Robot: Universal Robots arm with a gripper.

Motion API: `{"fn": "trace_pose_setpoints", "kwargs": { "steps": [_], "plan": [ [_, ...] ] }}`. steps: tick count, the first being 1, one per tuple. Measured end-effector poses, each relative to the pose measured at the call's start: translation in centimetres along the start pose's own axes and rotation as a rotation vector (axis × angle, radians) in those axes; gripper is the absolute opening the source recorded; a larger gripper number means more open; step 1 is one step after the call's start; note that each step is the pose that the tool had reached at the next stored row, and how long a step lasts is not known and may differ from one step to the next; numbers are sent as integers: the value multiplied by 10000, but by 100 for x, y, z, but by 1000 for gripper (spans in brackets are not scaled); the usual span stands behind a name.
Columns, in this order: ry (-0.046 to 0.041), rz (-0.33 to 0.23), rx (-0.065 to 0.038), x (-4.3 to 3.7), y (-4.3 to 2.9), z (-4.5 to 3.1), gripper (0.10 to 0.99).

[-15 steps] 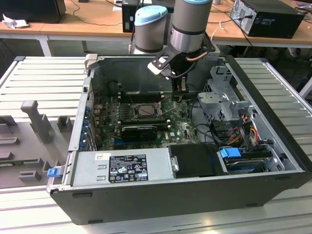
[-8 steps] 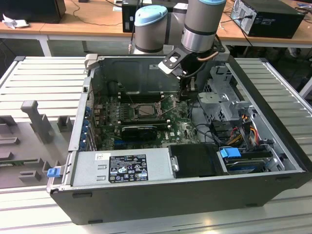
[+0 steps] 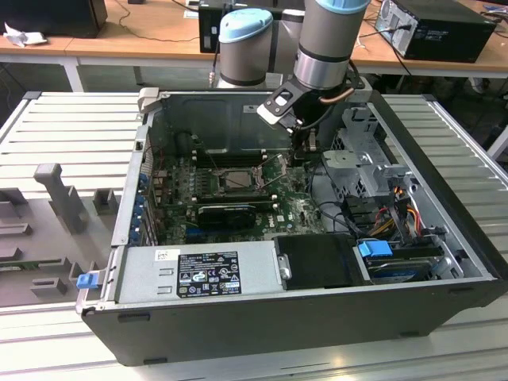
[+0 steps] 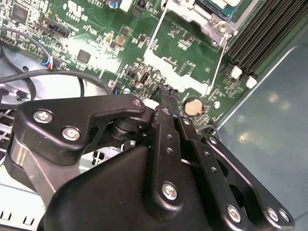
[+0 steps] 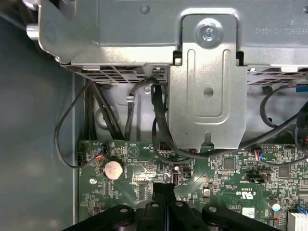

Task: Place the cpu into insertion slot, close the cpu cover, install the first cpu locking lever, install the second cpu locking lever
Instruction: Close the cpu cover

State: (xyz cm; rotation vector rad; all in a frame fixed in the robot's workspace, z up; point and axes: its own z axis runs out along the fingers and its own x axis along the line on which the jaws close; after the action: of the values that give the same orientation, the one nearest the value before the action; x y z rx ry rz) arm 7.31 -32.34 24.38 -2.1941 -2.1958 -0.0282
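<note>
In the exterior view the insertion slot [image 3: 238,179] lies mid-board on the green motherboard. A pale silver square, the cpu [image 3: 239,178], shows in its middle, and the dark cpu cover [image 3: 225,184] frames it. Two thin wire locking levers [image 3: 275,165] [image 3: 277,187] stick out from the slot on the exterior view's right. My gripper [image 3: 304,155] hangs beyond those levers, close over the board edge. Its black fingers [image 5: 160,192] are pressed together with nothing between them. The second wrist view has the gripper [image 4: 163,90] over the board near a coin battery [image 4: 192,107], with a slot corner [image 4: 204,12] and both levers [image 4: 156,29] [image 4: 220,55] beyond.
The open computer case [image 3: 238,317] rests on a slatted grey table. A metal drive cage [image 5: 207,82] and black cables [image 5: 96,110] crowd the space by the gripper. Long black memory slots [image 4: 264,29] run beside the socket. A black card [image 3: 226,213] and the power supply [image 3: 206,274] lie nearer the camera.
</note>
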Motion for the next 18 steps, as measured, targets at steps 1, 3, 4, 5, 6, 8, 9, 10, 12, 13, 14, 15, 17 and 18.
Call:
{"fn": "trace_pose_setpoints", "kwargs": {
  "steps": [1, 3, 4, 5, 6, 8, 9, 10, 12, 13, 14, 15, 17, 18],
  "plan": [
    [-1, 3, 0, -1, -4, 0, 106],
    [-2, 4, 0, -1, -6, 0, 106],
    [-1, 6, 0, 0, -9, 0, 106],
    [-2, 7, 0, 0, -13, 0, 106],
    [-2, 5, 0, 0, -18, 0, 106],
    [-1, 6, 0, 0, -27, 0, 106],
    [-1, 5, 0, 0, -31, 0, 106],
    [-2, 4, 0, 0, -34, 0, 106],
    [-1, 5, -1, 0, -43, 0, 106],
    [-1, 6, 0, 0, -46, 1, 106],
    [-1, 5, 0, 0, -48, 0, 106],
    [-2, 5, 0, 0, -50, 0, 106],
    [-1, 4, 0, 0, -54, 1, 106],
    [-1, 5, -1, 0, -66, 1, 106]
  ]
}}
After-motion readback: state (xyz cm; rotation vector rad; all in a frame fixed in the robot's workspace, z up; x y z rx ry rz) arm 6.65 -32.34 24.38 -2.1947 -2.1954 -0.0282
